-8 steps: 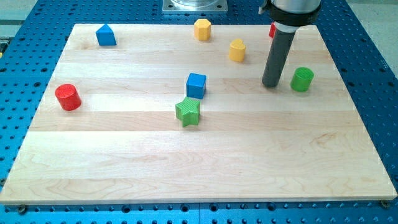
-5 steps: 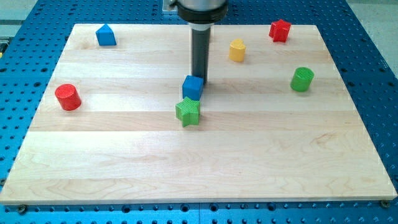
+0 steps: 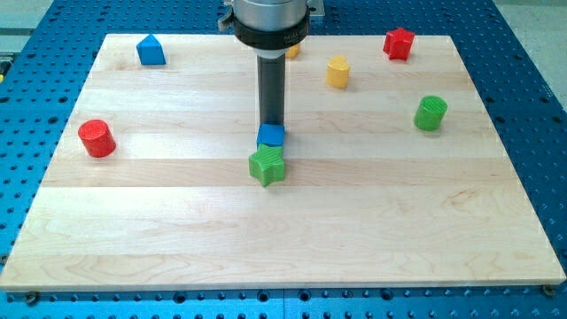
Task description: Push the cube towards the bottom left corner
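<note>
The blue cube [image 3: 271, 136] sits near the middle of the wooden board [image 3: 159, 213], pressed against the top of the green star [image 3: 267, 166] just below it. My tip [image 3: 271, 123] stands right behind the cube, on its upper side, touching or nearly touching it. The dark rod rises from there toward the view's top and partly hides a yellow block [image 3: 291, 50] behind it.
A blue house-shaped block [image 3: 151, 50] lies at the top left. A red cylinder [image 3: 96, 138] lies at the left. A yellow heart-shaped block and a red star [image 3: 399, 42] lie at the top right. A green cylinder [image 3: 430, 113] lies at the right.
My tip swept from the right side, near the green cylinder, leftward to behind the blue cube. The cube slid down and slightly left against the green star, which shifted a little too.
</note>
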Robot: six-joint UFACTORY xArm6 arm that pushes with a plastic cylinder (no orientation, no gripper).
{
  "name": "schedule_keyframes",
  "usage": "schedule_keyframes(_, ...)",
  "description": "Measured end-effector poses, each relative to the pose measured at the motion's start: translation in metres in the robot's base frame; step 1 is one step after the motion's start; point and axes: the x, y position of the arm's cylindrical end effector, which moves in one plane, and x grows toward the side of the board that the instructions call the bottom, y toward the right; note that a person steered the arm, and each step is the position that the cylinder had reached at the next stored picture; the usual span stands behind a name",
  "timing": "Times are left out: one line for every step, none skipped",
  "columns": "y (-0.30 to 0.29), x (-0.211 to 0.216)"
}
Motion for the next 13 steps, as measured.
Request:
schedule_keyframes(0.032, -0.006)
schedule_keyframes(0.031, 0.02)
schedule_keyframes(-0.031, 0.079)
schedule_keyframes(-0.103, 0.097)
schedule_keyframes(-0.034, 0.088)
schedule_keyframes(0.008, 0.064)
schedule_keyframes(0.001, 0.042)
schedule_keyframes(-0.059, 0.057)
schedule_keyframes(-0.059, 0.035)
schedule_keyframes(-0.071, 0.015)
schedule_keyframes(-0.107, 0.015)
schedule_keyframes(-0.112, 0.001)
schedule_keyframes(-0.151, 0.045)
